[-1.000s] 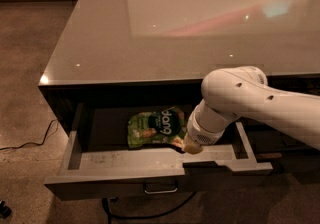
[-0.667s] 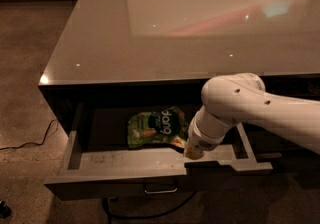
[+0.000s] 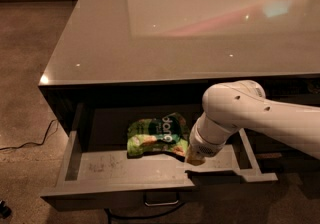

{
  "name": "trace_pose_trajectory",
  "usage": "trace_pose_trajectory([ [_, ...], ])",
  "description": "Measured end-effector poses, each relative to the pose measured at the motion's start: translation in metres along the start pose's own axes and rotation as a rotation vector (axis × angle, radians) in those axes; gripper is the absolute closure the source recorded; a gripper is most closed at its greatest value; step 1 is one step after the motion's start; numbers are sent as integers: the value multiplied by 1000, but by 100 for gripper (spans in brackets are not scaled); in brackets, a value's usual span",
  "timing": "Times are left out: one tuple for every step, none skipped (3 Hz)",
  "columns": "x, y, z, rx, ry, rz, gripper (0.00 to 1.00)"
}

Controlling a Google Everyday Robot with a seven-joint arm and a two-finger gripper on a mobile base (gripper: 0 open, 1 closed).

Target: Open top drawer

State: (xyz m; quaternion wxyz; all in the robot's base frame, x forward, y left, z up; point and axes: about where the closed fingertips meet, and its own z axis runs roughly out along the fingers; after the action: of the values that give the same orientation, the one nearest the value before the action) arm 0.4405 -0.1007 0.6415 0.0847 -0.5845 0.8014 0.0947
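The top drawer (image 3: pixel 115 168) stands pulled out from under the glossy counter (image 3: pixel 180 28). Its grey scuffed floor shows, and its small metal loop handle (image 3: pixel 161 201) hangs at the middle of the front. A green snack bag (image 3: pixel 156 137) lies inside near the back. My white arm (image 3: pixel 235 113) reaches in from the right. The gripper (image 3: pixel 195 158) points down over the drawer's front edge, just right of the bag. Its fingers show below the wrist, just above the drawer's front edge.
A black cable (image 3: pixel 30 140) runs over the brown speckled floor at the left. A lower dark drawer front (image 3: pixel 280 155) shows at the right behind the arm. The counter edge overhangs the back of the drawer.
The arm has shifted slightly. The drawer stands a little further out than before, and the bag has moved forward with it.
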Motion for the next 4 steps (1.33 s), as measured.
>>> trace_pose_trajectory([
  [10, 17, -3, 0, 15, 2, 100],
  [14, 30, -7, 7, 23, -1, 100],
  [15, 31, -7, 7, 24, -1, 81],
  [15, 31, -7, 7, 24, -1, 58],
])
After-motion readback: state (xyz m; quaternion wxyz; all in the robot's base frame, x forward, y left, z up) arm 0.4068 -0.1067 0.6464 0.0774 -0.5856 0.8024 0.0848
